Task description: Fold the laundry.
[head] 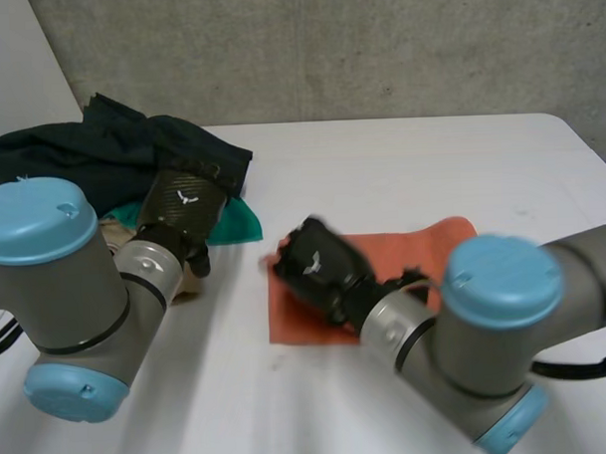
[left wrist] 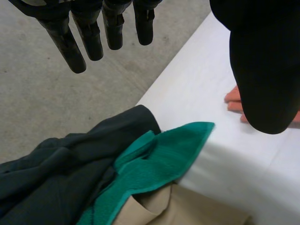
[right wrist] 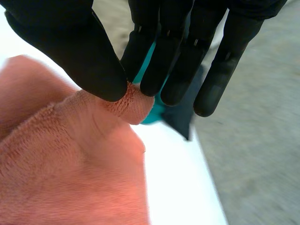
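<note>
While at towel (right wrist: 70, 168) corner, right hand (right wrist: 157, 51)

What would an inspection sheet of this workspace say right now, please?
surface: white table, carrying the laundry.
job's things: orange cloth near the middle; dark cloth, green cloth and beige cloth piled at the table's edge.
clutter: nothing seen.
hands: right hand pinches a corner of the orange cloth between thumb and fingers; left hand open above the pile, holding nothing.
cables: black ones at both robot arms.
surroundings: grey wall behind the table; grey floor beyond its edge.
</note>
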`<act>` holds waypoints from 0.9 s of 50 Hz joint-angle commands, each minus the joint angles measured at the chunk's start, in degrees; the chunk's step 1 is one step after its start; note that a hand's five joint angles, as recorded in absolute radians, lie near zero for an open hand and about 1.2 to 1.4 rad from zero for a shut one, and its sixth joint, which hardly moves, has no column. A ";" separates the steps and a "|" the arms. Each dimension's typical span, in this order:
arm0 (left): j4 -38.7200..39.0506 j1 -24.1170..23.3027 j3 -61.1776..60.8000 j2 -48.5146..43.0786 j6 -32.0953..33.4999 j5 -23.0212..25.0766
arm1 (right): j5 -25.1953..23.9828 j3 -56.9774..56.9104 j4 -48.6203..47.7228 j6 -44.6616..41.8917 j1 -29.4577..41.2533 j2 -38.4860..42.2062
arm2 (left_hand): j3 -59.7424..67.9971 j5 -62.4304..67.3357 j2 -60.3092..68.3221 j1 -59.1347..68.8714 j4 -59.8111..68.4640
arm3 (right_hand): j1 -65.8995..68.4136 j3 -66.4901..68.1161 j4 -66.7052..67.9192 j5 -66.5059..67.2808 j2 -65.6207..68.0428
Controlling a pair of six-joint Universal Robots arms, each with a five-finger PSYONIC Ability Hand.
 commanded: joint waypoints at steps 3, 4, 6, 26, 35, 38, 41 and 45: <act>0.25 -2.24 0.92 -0.64 0.05 -0.04 | 6.20 1.58 -0.45 0.98 0.78 0.82 | -1.94 -2.79 -1.66 -1.02 -1.59 | -36.66 -39.47 -39.62 -39.07 -39.30; 0.52 -2.50 1.27 -0.46 0.05 -0.04 | 7.95 2.11 -0.10 4.30 -0.18 -2.32 | -1.94 -2.79 -1.66 -1.02 -1.59 | -45.01 -47.82 -47.97 -47.43 -47.65; 0.96 -3.03 1.98 -0.46 -0.04 -0.04 | 9.28 2.82 0.51 7.75 -2.64 -6.20 | -1.94 -2.79 -1.66 -1.02 -1.59 | -49.72 -52.53 -52.68 -52.14 -52.36; 4.03 -10.32 7.61 -3.89 0.05 -0.13 | 12.88 16.53 7.90 4.61 -30.77 -11.58 | -1.94 -2.79 -1.66 -1.02 -1.59 | 9.84 7.03 6.87 7.42 7.19; 3.86 -9.62 4.98 -2.49 -0.03 -0.48 | 18.33 7.58 5.79 3.80 -21.67 -11.67 | -1.94 -2.79 -1.66 -1.02 -1.59 | 20.28 17.47 17.32 17.86 17.64; 3.86 -7.96 3.57 0.32 -0.03 -0.57 | 18.25 4.07 5.96 6.87 -15.69 -11.58 | -1.94 -2.79 -1.66 -1.02 -1.59 | 20.28 17.47 17.32 17.86 17.64; 3.95 -6.29 2.34 1.64 -0.12 -0.39 | 16.76 3.17 5.26 10.13 -11.80 -11.58 | -1.94 -2.79 -1.66 -1.02 -1.59 | 20.28 17.47 17.32 17.86 17.64; 4.03 -4.00 1.10 2.97 -1.52 -0.48 | 8.34 3.26 2.80 15.32 -5.30 -9.31 | -1.94 -2.79 -1.66 -1.02 -1.59 | 20.28 17.47 17.32 17.86 17.64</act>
